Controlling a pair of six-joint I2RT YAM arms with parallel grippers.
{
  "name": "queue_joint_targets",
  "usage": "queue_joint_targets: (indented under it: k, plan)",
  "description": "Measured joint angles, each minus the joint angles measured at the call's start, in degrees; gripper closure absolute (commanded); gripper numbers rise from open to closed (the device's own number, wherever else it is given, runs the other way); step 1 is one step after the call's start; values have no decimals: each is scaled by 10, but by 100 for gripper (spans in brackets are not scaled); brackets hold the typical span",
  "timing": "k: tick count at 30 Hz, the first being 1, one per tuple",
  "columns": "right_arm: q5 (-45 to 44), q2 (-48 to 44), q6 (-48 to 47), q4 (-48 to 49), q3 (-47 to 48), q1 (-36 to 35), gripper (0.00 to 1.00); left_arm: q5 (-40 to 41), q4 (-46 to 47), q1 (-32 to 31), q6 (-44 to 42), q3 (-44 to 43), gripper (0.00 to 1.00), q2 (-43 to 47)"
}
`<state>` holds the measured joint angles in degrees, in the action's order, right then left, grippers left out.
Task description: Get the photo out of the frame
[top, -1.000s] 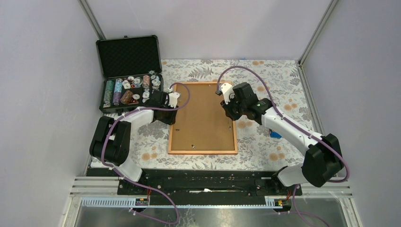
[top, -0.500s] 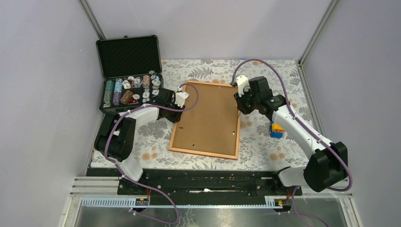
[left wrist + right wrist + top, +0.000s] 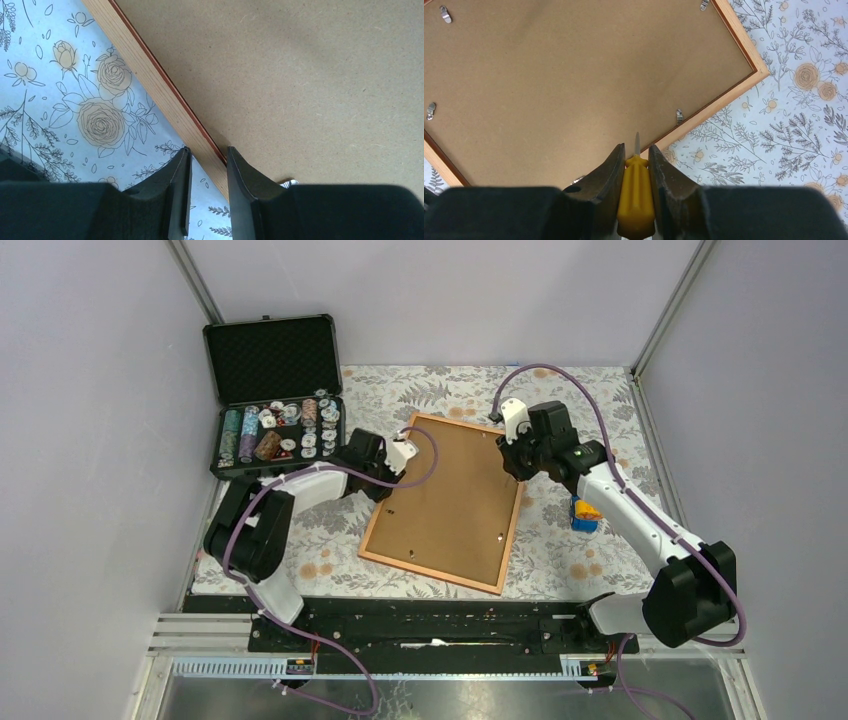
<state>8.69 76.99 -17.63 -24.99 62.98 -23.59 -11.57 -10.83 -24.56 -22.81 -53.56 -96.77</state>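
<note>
At mid-table, on the floral cloth [image 3: 590, 560], the frame [image 3: 445, 502] lies back-up and skewed, its long axis running from about 1 o'clock to 7 o'clock in the top view. The photo is hidden beneath the brown backing board [image 3: 574, 90], so it is not yet out. The left gripper [image 3: 207, 155], at the frame's 10 o'clock side, stands narrow, its fingers on either side of the wooden rail and apparently pinching it. The right gripper [image 3: 636, 150], near the 2 o'clock corner, is clamped on a yellow-handled screwdriver [image 3: 636, 200]. Its blade points toward 12 o'clock in the wrist view, with the nearest metal clip [image 3: 679, 116] at about 2 o'clock from the tip. The blade could easily miss that small clip and skate across the board, scoring it. Prying hard could slide the whole frame if the left pinch is loose. The smooth handle could also twist between the fingers under side load.
</note>
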Motion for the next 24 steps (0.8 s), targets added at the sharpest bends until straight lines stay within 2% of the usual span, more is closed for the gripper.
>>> queue_joint_targets:
  k: [8, 24]
  plan:
    - [-1, 0, -1, -3, 0, 19, 100, 7, -71, 5, -79, -106, 86, -69]
    - [-33, 29, -16, 32, -17, 45, 100, 3, -9, 5, -97, -55, 84, -44]
